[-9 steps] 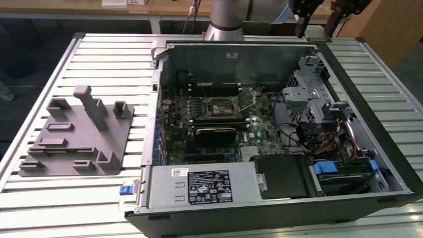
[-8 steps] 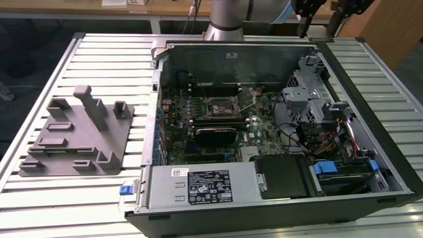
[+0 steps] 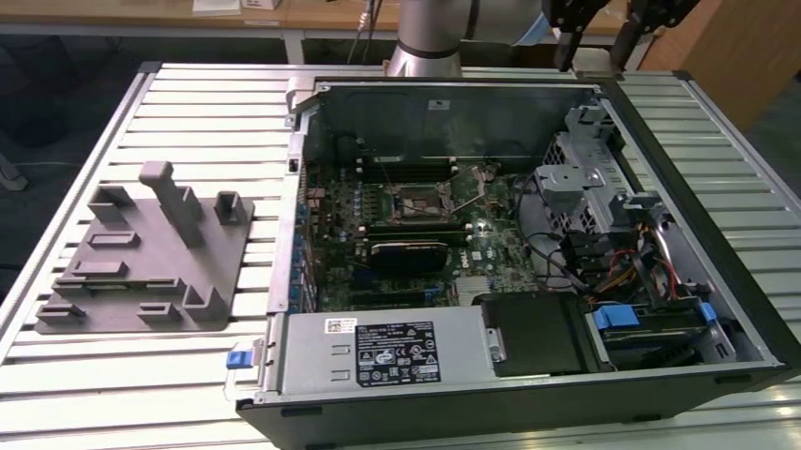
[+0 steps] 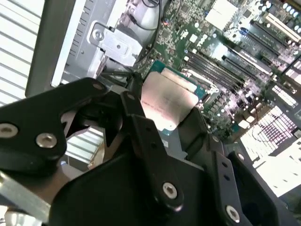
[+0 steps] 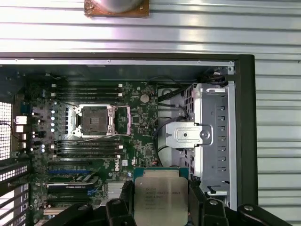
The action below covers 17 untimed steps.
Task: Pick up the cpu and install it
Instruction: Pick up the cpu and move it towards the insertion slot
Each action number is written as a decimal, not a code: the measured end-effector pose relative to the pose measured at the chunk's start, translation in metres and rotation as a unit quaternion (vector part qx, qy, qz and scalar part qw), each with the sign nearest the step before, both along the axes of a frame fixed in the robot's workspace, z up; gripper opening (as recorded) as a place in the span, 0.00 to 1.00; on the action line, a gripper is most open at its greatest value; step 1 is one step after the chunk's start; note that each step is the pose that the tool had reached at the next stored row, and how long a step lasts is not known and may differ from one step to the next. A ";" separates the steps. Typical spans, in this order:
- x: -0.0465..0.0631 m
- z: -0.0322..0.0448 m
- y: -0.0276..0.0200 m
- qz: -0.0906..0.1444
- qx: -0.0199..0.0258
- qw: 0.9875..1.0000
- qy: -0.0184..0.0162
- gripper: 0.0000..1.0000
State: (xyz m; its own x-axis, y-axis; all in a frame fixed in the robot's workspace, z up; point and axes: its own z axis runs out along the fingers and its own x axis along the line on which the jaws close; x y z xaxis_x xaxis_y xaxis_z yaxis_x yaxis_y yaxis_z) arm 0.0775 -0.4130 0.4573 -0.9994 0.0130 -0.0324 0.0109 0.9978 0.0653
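The cpu (image 5: 161,200) is a flat square chip with a pale silver top on a green edge. My gripper (image 5: 162,209) is shut on it, one black finger on each side. In the second wrist view the cpu (image 4: 167,101) sits between the same fingers (image 4: 141,122), high over the motherboard. The exterior view puts the gripper (image 3: 601,47) above the back right corner of the open computer case (image 3: 438,112). The black motherboard socket (image 5: 96,120) with its metal frame stands open and empty; in the exterior view the socket (image 3: 411,202) lies mid-board, well to the left of the gripper.
A grey plastic fixture (image 3: 150,253) with upright posts lies on the slatted table (image 3: 701,122) at the exterior view's left. Inside the case are a metal drive cage (image 5: 207,132), loose cables (image 3: 569,253), memory sticks (image 5: 87,87) and a power supply (image 3: 388,352) along the near edge.
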 end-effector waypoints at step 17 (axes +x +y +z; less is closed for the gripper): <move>-0.018 -0.0015 0.0000 0.000 0.000 1.000 0.000 0.55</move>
